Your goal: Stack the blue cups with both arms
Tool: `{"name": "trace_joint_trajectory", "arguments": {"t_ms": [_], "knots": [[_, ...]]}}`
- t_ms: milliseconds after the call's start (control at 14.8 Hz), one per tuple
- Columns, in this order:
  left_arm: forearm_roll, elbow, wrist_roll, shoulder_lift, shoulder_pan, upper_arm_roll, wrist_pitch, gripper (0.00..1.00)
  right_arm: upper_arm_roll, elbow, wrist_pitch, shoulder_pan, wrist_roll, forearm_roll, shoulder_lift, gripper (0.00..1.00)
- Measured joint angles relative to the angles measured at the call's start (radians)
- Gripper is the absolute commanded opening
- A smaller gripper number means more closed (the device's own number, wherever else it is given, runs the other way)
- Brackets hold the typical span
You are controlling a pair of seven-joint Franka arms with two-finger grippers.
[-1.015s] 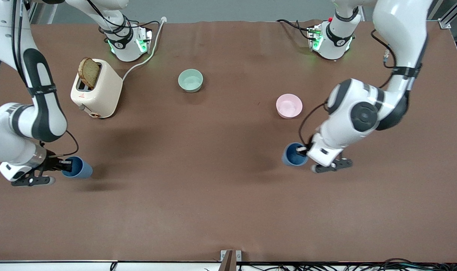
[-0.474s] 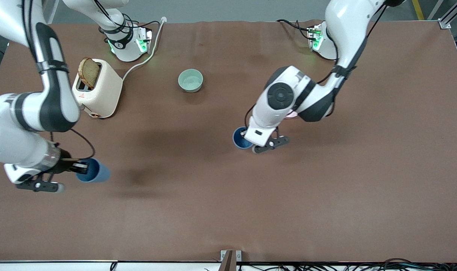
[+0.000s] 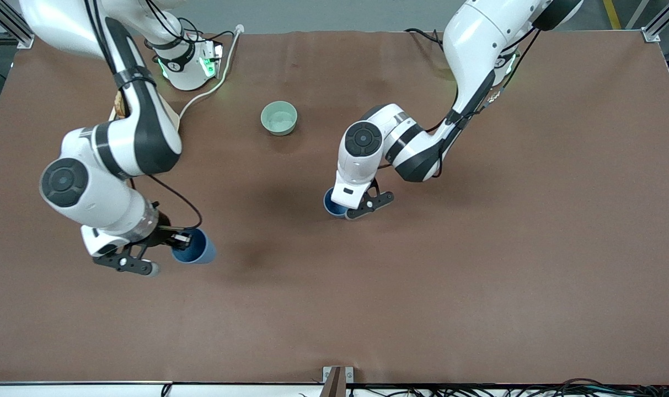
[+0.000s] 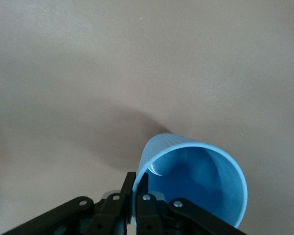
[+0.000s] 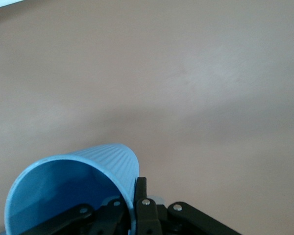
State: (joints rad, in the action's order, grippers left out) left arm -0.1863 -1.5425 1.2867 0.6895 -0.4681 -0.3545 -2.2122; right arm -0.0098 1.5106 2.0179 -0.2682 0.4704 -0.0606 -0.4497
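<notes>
now both cups are converging on the middle

over the last second i have watched both arms swing inward, each carrying its load. the left gripper (image 3: 349,208) has travelled from the left arm's end of the table, past where the pink bowl sat, and is now over bare table nearer the front camera than the green bowl (image 3: 279,118). its fingers pinch the wall of one blue cup (image 3: 332,204) at the rim, as the left wrist view shows (image 4: 193,183). the right gripper (image 3: 169,246) has moved about as far, toward the middle from the right arm's end, and is over table well apart from the green bowl, pinching the rim wall of the other blue cup (image 3: 195,249), seen tilted in the right wrist view (image 5: 73,188). i judge both grasps sound and the stacking itself not yet begun; the cups remain well apart.

count: two blue cups, one green bowl. the toaster (image 3: 171,118) is mostly hidden by the right arm, and the pink bowl is out of sight.
</notes>
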Motion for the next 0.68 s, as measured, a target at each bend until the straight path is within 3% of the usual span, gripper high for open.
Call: {"name": "trace_joint_trajectory", "arguments": {"t_ms": [68,135,474,677], "knots": [[0.0,0.001,0.001,0.007,0.0,0.001,-0.01,0.75,0.027,0.0,0.001,-0.002,0.029,0.0,0.0,0.01],[0.0,0.003,0.001,0.012,0.0,0.003,-0.014,1.0,0.052,0.0,0.002,-0.003,0.054,0.0,0.0,0.01],[-0.008,0.062,0.0,-0.008,0.014,0.007,-0.014,1.0,0.098,0.0,0.001,-0.064,0.187,0.0,0.0,0.01],[-0.018,0.112,-0.074,-0.115,0.073,0.02,0.089,1.0,0.101,0.0,0.001,-0.137,0.278,0.0,0.0,0.01]]}}
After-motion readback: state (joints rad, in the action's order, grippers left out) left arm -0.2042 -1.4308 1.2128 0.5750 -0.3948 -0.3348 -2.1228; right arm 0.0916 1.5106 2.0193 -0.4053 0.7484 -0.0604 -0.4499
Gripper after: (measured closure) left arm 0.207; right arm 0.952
